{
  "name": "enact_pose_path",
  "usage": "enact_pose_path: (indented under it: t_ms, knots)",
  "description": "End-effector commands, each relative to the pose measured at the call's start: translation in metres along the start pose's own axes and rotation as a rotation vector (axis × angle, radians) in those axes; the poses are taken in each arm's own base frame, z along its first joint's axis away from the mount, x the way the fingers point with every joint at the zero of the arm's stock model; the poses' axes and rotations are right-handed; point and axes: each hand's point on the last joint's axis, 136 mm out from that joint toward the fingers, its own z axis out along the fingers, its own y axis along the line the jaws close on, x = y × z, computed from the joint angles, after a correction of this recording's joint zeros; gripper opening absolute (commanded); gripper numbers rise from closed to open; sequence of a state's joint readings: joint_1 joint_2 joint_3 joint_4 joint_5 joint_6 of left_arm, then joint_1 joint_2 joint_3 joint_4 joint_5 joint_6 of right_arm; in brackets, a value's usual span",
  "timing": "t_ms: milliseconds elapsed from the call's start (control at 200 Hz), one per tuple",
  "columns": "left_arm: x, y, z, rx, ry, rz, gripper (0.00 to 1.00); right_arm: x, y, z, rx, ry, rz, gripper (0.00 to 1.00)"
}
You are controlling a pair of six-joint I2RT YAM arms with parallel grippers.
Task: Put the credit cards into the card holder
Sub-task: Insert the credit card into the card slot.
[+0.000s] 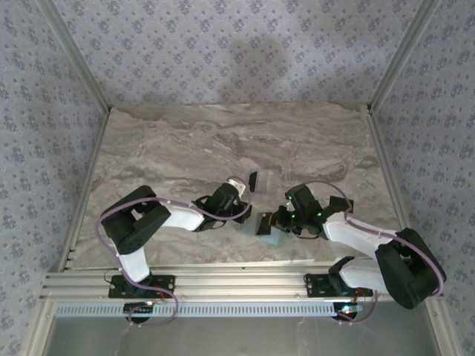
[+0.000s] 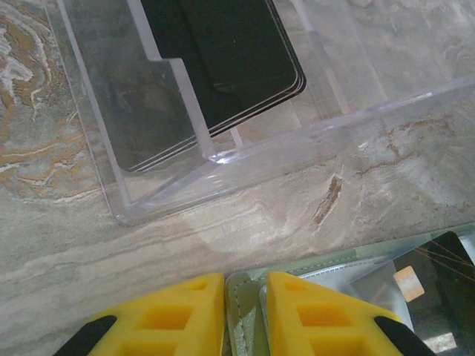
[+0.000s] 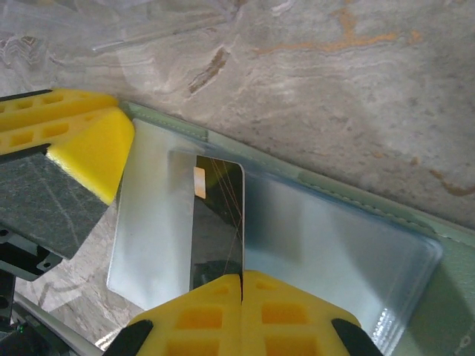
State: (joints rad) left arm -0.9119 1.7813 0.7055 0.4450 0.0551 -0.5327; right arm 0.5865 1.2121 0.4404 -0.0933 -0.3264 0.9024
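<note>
The pale green card holder lies open on the marble, its clear plastic pockets facing up. My left gripper is shut on the holder's stitched edge, pinning it between the yellow fingers. My right gripper is shut on a dark credit card with a gold chip, whose far end lies in a clear pocket. More dark credit cards lie stacked in a clear acrylic tray. From above, the two grippers meet over the holder.
The clear acrylic tray stands just beyond the holder, its front wall close to my left fingers. The left gripper's yellow finger sits beside the card in the right wrist view. Open marble stretches toward the back; patterned walls enclose the table.
</note>
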Motion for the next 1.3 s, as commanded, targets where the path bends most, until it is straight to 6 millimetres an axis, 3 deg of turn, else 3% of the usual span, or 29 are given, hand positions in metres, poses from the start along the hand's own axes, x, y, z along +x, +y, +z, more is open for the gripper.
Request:
enact_pose_path:
  t_ms: [0, 225, 470, 809, 1019, 1299]
  knots:
    - [0.091, 0.008, 0.005, -0.019, 0.282, -0.017, 0.22, -0.005, 0.001, 0.004, 0.003, -0.046, 0.008, 0.00]
    - [0.097, 0.011, 0.002, -0.042, 0.284, -0.031, 0.21, 0.000, 0.007, 0.011, -0.011, -0.034, -0.018, 0.00]
    - [0.088, 0.034, -0.016, -0.162, 0.210, -0.064, 0.21, 0.005, -0.009, 0.004, 0.061, -0.029, -0.027, 0.00]
    - [0.084, 0.021, -0.024, -0.081, 0.172, -0.067, 0.26, 0.018, -0.012, 0.002, 0.071, 0.045, -0.086, 0.00]
    - [0.076, 0.015, -0.031, -0.062, 0.139, -0.064, 0.30, 0.016, -0.016, 0.004, 0.085, 0.031, -0.070, 0.00]
    - [0.099, 0.010, -0.025, -0.055, 0.217, 0.005, 0.29, 0.010, -0.014, 0.004, 0.073, -0.011, -0.024, 0.00]
